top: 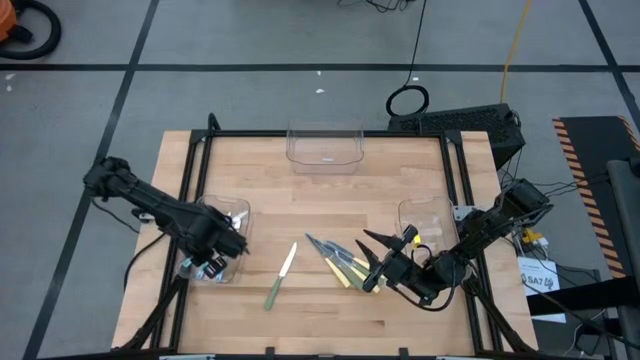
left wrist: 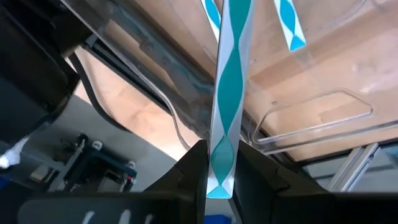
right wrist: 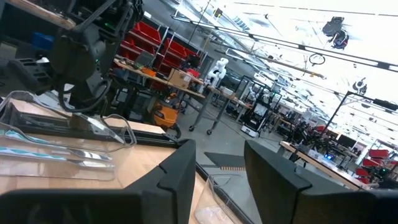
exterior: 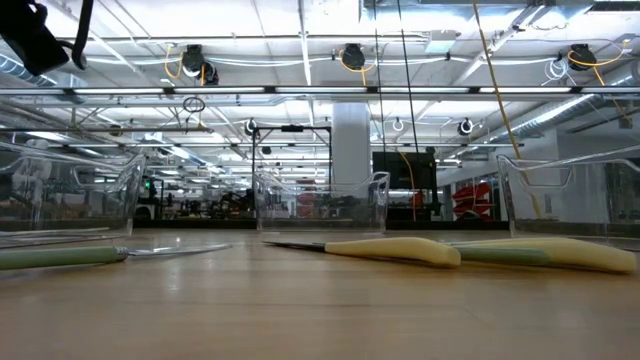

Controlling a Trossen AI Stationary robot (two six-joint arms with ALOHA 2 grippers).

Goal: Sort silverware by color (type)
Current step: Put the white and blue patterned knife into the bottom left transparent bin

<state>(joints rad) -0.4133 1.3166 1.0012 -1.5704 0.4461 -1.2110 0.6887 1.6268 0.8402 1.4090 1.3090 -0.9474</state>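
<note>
My left gripper (top: 207,260) (left wrist: 221,182) hangs over the clear left bin (top: 236,213) and is shut on a light blue and white twisted utensil handle (left wrist: 225,93). Two more light blue handles (left wrist: 290,25) lie in that bin. My right gripper (top: 369,262) (right wrist: 221,180) is open and raised, near the handle ends of the yellow-handled utensils (top: 342,268) (exterior: 400,250), which lie flat mid-table. It touches nothing. A green-handled knife (top: 279,277) (exterior: 60,257) lies flat to their left. My left gripper pinches the light blue utensil between its two fingers (left wrist: 194,168), at the handle's free end (left wrist: 221,163). The utensil runs on straight ahead of the fingers, toward the bin. Its head is out of the picture.
A clear bin (top: 325,148) stands at the table's far edge and another (top: 428,222) at the right, just behind my right gripper. Bare wood lies between the bins. Black frame rails (top: 192,180) run along the table's sides.
</note>
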